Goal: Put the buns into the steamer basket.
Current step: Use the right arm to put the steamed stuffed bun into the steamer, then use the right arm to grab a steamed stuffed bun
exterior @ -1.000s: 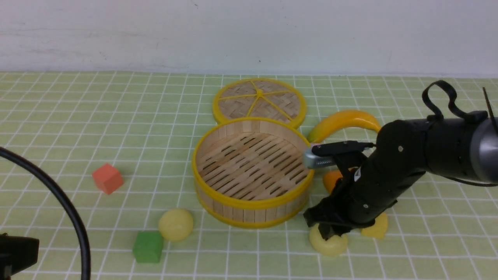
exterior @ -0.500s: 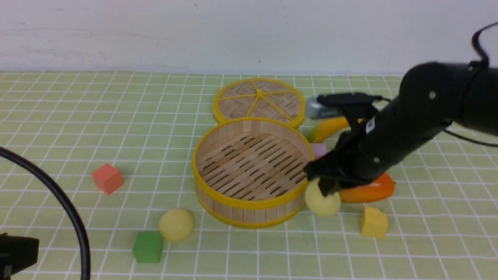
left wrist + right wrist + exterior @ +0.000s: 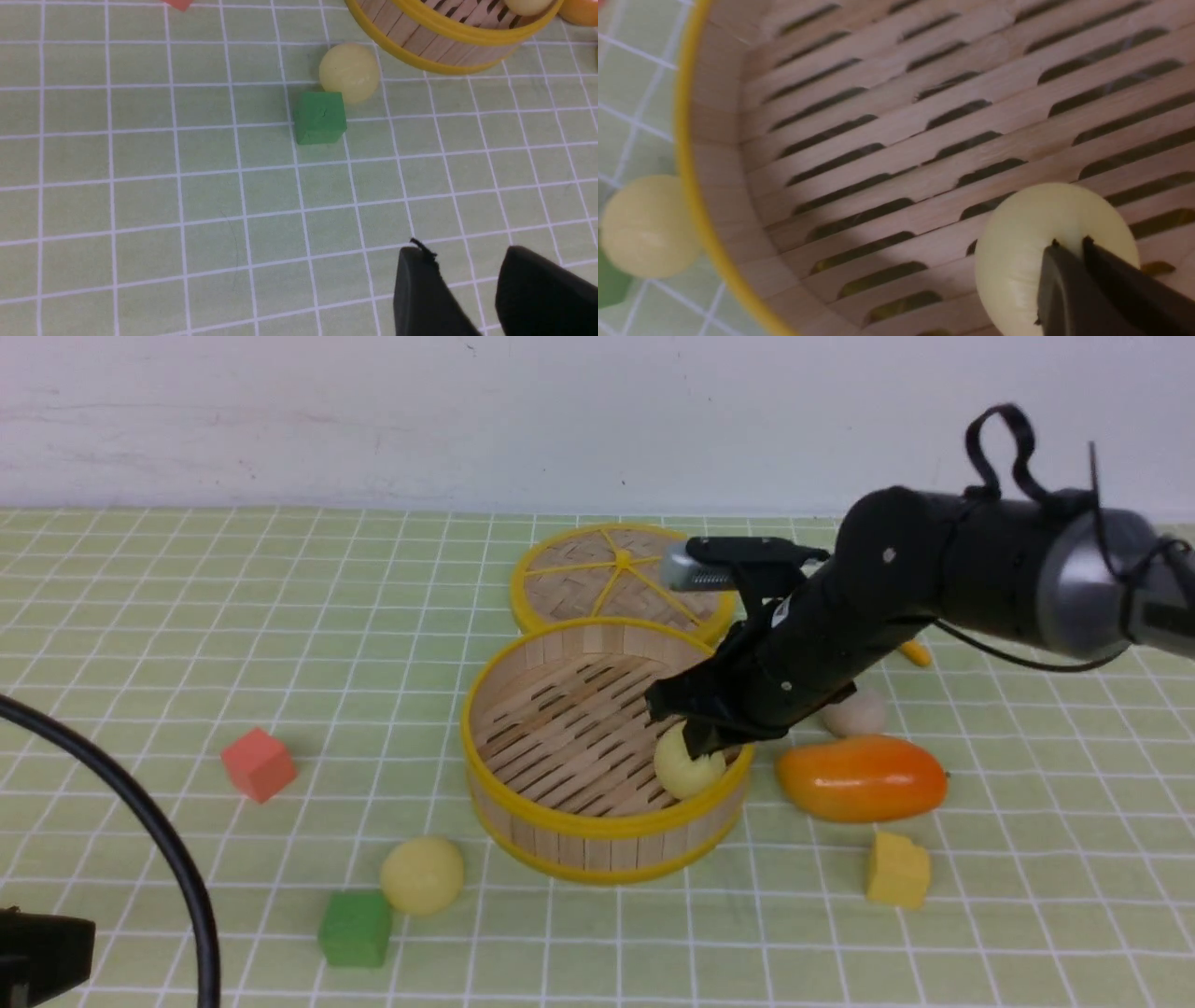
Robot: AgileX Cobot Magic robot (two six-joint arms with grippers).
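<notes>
The steamer basket (image 3: 523, 835) stands mid-table. My right gripper (image 3: 698, 744) is shut on a pale yellow bun (image 3: 686, 773), pinching its top, and holds it inside the basket's right side, just above the slatted floor (image 3: 887, 140). The wrist view shows the black fingertips (image 3: 1052, 261) dug into this bun (image 3: 1017, 252). A second pale yellow bun (image 3: 422, 875) lies on the cloth at the basket's front left. An off-white bun (image 3: 854, 712) lies to the basket's right, behind the arm. My left gripper (image 3: 462, 252) hangs open over bare cloth, near the second bun (image 3: 349, 71).
An orange mango (image 3: 864, 777) and a yellow cheese-like block (image 3: 897, 868) lie right of the basket. The woven lid (image 3: 621, 577) lies behind it. A green cube (image 3: 356, 928) touches the front bun; a red cube (image 3: 259, 763) sits further left. A black cable (image 3: 159, 840) arcs at the left.
My right gripper closed on the bun on the cloth front right of the basket, lifted it and carried it left over the rim into the basket. The left gripper stayed still.
</notes>
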